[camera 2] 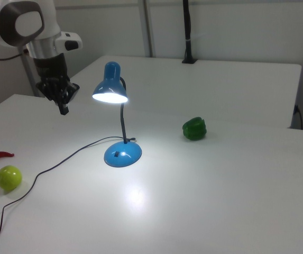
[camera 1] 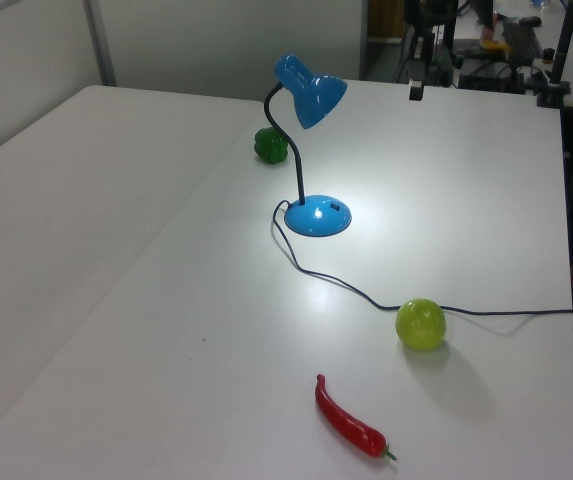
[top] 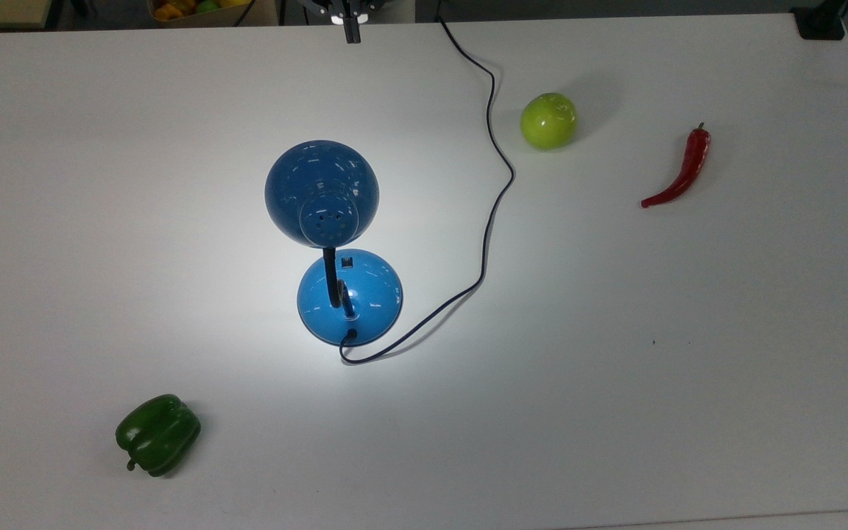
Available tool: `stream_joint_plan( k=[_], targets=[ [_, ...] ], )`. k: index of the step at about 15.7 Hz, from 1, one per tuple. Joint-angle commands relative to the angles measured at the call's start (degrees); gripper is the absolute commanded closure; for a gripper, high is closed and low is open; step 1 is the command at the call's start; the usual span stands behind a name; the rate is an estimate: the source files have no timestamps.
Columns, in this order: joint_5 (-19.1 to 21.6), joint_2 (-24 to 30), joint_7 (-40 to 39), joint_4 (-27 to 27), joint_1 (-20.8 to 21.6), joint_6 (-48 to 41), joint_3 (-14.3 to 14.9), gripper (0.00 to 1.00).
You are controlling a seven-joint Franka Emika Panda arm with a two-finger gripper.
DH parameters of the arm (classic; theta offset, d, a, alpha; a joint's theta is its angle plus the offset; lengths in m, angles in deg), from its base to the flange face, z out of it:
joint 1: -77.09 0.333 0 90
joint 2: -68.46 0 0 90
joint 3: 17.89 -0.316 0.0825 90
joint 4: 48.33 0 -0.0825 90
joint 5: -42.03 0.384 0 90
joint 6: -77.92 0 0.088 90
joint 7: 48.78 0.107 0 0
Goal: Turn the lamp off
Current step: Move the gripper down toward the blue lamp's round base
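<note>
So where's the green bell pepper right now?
In the top view, the green bell pepper lies near the table's bottom-left corner, below-left of the lamp base.

Claw [camera 2: 63,109] hanging above table — pointing down.
</note>
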Motion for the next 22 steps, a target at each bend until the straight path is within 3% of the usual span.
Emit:
stream_joint_plan(
  k=[1,4,15,22],
  targets=[
    [0.5,-0.4,-1.2,2.3,0.3,2.0,-0.1,1.0],
    [0.0,-1.2,-2.1,3.7,0.3,3.0,0.0,1.0],
    [-1.3,-1.8,-3.6,17.4,-0.2,27.5,0.0,1.0],
    [-1.3,-6.6,-3.6,18.2,-0.4,37.5,0.3,1.0]
  ],
)
